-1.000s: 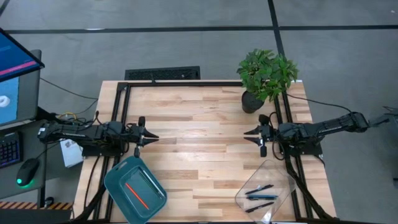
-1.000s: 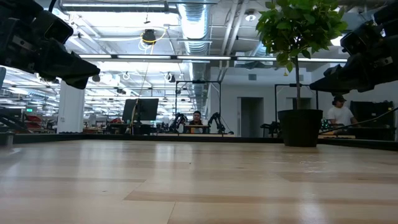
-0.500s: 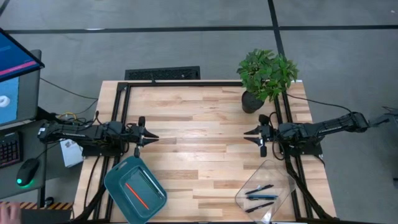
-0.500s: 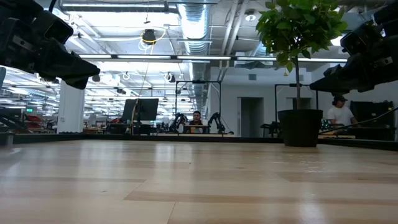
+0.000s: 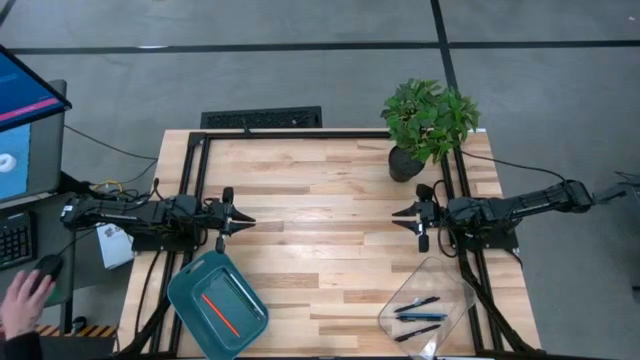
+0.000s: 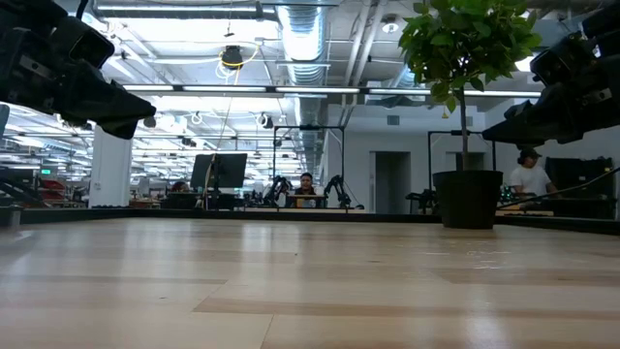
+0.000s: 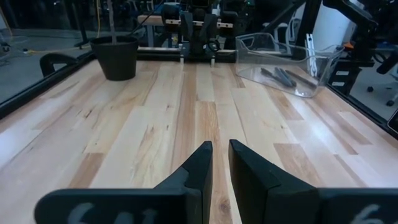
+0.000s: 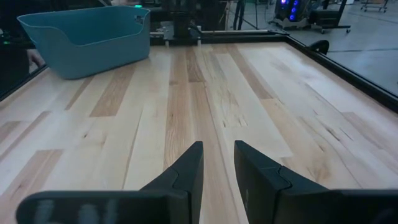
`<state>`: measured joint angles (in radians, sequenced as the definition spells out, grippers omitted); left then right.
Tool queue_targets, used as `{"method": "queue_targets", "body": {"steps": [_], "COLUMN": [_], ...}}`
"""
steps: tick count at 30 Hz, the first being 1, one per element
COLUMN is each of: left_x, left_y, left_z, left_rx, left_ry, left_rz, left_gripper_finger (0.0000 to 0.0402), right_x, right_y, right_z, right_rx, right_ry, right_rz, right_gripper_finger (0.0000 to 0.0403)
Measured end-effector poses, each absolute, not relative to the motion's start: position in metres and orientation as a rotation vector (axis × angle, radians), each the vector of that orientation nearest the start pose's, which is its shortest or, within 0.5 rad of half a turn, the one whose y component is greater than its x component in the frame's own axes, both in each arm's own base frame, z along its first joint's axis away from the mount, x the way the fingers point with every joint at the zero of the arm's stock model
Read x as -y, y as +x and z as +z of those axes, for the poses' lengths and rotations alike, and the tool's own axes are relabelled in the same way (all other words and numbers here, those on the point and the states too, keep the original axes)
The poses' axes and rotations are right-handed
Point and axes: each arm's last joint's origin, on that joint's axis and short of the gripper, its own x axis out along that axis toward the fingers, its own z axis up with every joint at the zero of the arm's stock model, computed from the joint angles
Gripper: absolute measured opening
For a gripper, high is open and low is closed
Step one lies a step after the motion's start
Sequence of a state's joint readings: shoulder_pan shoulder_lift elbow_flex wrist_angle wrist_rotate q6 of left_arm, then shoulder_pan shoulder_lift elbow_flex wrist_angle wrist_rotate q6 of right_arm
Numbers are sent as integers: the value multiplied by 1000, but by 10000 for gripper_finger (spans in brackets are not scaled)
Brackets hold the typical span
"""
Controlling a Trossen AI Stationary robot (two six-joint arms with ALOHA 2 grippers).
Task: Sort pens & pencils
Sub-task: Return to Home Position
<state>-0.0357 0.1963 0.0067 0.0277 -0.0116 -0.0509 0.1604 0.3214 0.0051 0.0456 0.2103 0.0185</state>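
Observation:
One orange-red pencil (image 5: 220, 313) lies flat in the teal bin (image 5: 190, 272) at the table's near left. Three dark pens (image 5: 417, 306) lie on the floor of the clear bin (image 5: 456, 286) at the near right, also visible in the left wrist view as pens (image 7: 281, 76). No other pens or pencils show. My left gripper (image 5: 248, 220) hovers at the table's left side and my right gripper (image 5: 395, 213) at its right side. They point at each other, each shut to a narrow slit (image 7: 221, 148) (image 8: 217, 148) and holding nothing.
A potted plant (image 5: 428, 120) stands at the far right of the table, near my right arm. Bare wooden tabletop (image 5: 320, 230) lies between the two grippers. A person's hand (image 5: 18, 300) rests on a mouse off the table's left side. People sit in the room behind.
A person's hand has come into the high view at the lower left and settled on the mouse beside the table. Both arms and the bins have kept still.

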Motion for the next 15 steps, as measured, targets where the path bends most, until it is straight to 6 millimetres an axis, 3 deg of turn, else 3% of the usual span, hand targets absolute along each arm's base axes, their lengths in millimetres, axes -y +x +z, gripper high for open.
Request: {"method": "queue_targets", "body": {"steps": [15], "left_x": [4], "left_y": [108], "left_z": [152], "left_rx": [-162], "left_ry": [-50], "left_rz": [-20], "left_gripper_finger": [43], "right_x": [-12], "right_y": [113], "right_z": [142], "right_rx": [-266], "right_ry": [-31], "right_rz": [-52], "right_gripper_finger": [113]}}
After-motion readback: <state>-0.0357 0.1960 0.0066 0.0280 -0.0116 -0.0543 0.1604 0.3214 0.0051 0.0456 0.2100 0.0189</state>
